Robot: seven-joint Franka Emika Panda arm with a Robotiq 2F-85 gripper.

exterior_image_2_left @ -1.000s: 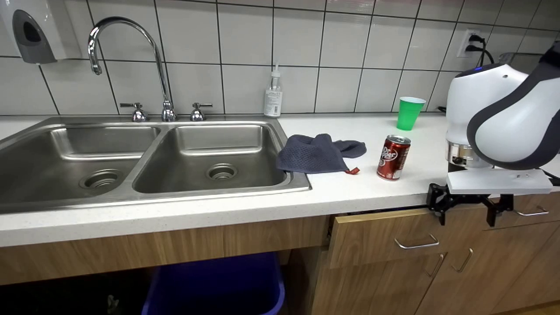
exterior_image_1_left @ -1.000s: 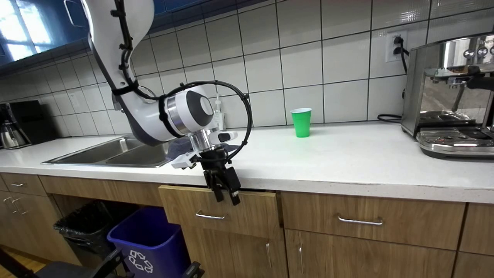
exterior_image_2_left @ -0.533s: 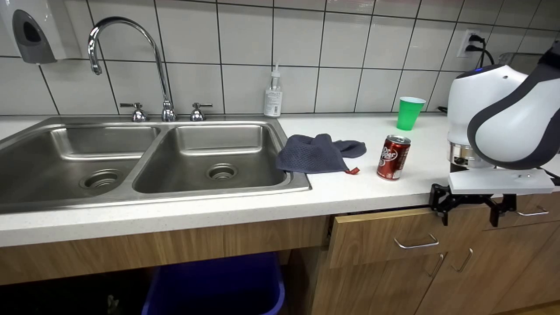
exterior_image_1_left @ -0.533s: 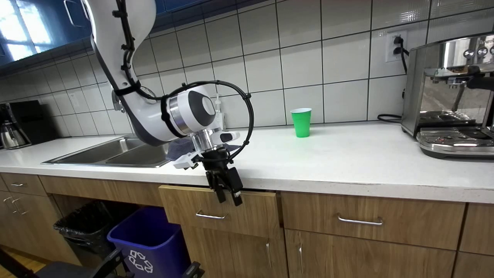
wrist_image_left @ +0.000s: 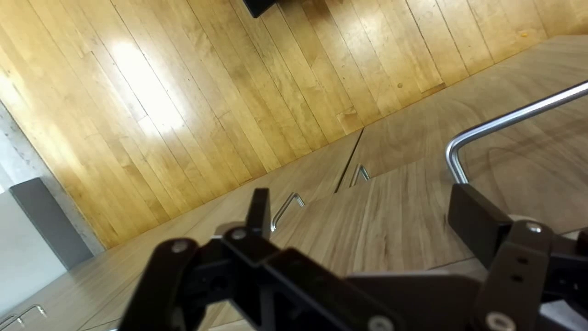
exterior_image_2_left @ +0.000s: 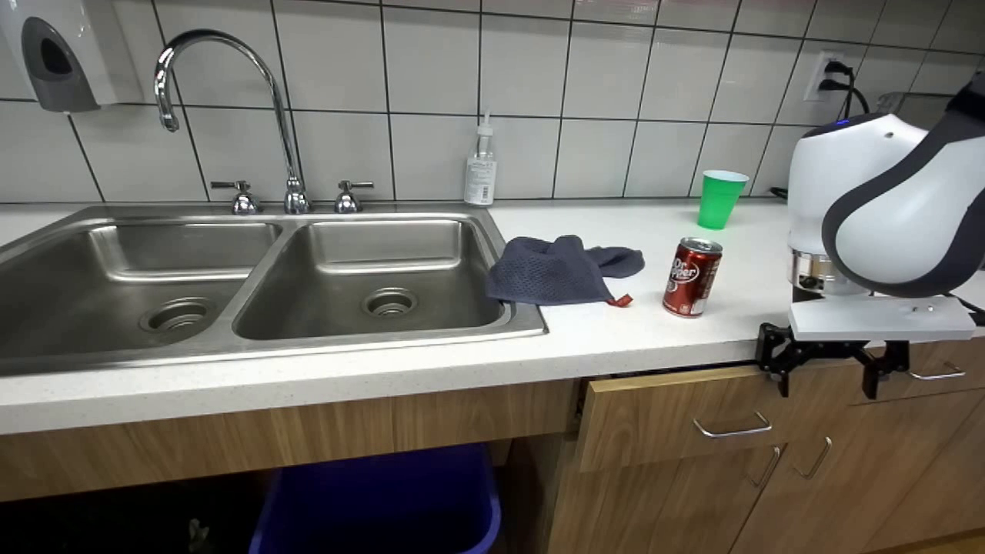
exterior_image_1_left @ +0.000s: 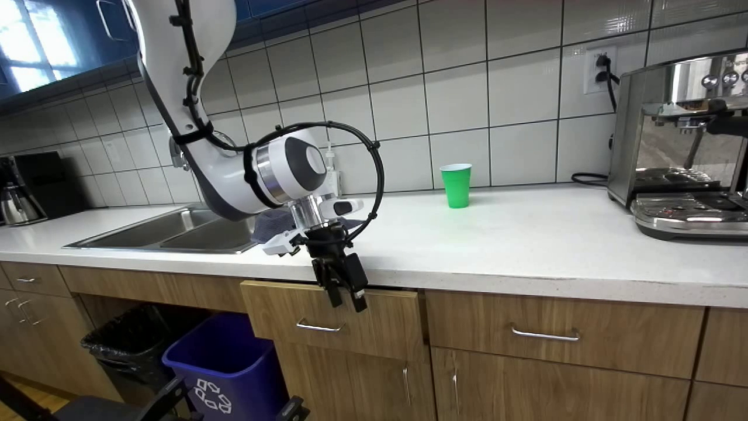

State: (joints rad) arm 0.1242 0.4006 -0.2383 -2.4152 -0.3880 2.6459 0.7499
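White countertop (exterior_image_1_left: 526, 234) runs along a tiled wall (exterior_image_1_left: 456, 99), with wooden cabinets (exterior_image_1_left: 561, 374) beneath it. Just under its edge one drawer (exterior_image_1_left: 356, 339) is pulled partly out, and I have the pincer (exterior_image_2_left: 827, 389) pointing down close to its front. Measured from the pincer, the drawer's chrome handle (exterior_image_2_left: 735, 432) lies near, at eight o'clock in an exterior view; through the wrist view I see its bar at two o'clock, one end hidden by one of my fingers (wrist_image_left: 477, 223). They stand wide apart and hold nothing; whether either brushes the drawer, I can't tell. Up on the countertop, a red Dr Pepper can (exterior_image_2_left: 692, 278) stands at ten o'clock, a grey-blue cloth (exterior_image_2_left: 550, 271) lies crumpled farther out on nearly that same line, lapping the rim of the sink (exterior_image_2_left: 525, 322), and a green cup (exterior_image_2_left: 721, 201) stands at eleven, back near the wall. An exterior view also gives me an espresso machine (exterior_image_1_left: 672, 140) well apart at two o'clock and a blue bin (exterior_image_1_left: 251, 386) at eight, below the countertop. As for obstructions, the countertop's edge crosses close behind the pincer, and my arm (exterior_image_2_left: 885, 200) with its looped cable (exterior_image_1_left: 378, 172) covers part of the cloth in an exterior view.
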